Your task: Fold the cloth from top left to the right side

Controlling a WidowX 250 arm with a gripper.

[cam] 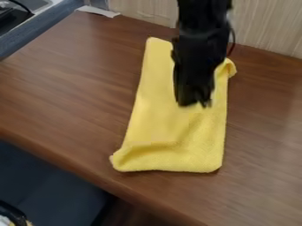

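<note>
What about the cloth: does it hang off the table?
No, the cloth lies on the brown table, its near end short of the edge.

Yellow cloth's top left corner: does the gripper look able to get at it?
Probably yes: that corner lies uncovered, and the gripper hangs over the cloth with no visible obstacle between.
</note>
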